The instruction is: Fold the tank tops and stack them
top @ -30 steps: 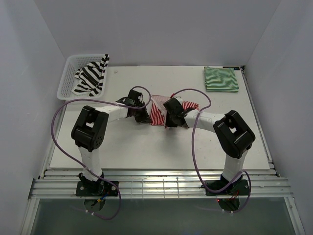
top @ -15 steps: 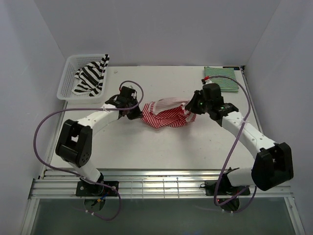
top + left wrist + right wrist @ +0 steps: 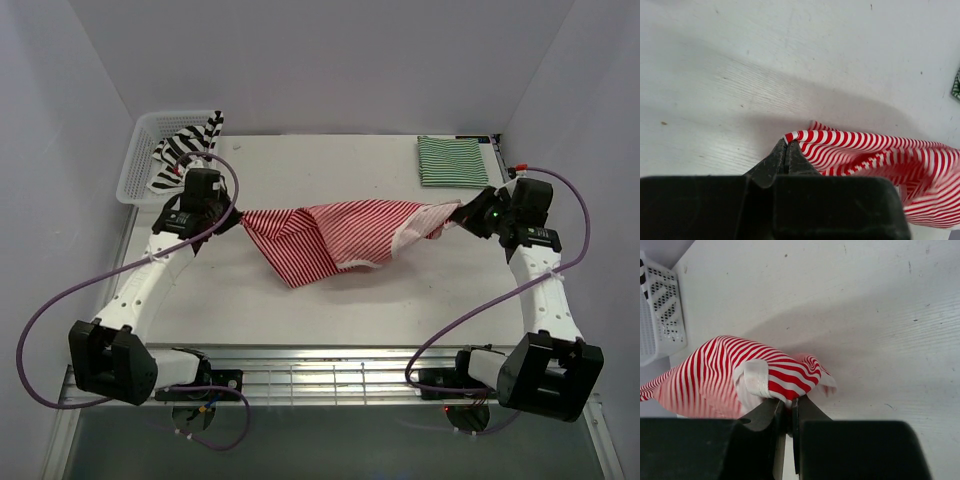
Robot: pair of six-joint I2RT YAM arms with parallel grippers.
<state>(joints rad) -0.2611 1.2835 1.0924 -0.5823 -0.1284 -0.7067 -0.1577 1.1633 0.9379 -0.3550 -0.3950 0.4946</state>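
Above the table, left gripper and right gripper each clamp a thin edge of the slack red top, so either pinch may slip.

The basket sits at the far-left corner of the surface. The basket tank top lies in it, draped over its right rim. The corner tank top lies on the surface at the far right. The centre tank top spans the middle, nearer than both. The left gripper clamps its left end and the right gripper its right end.
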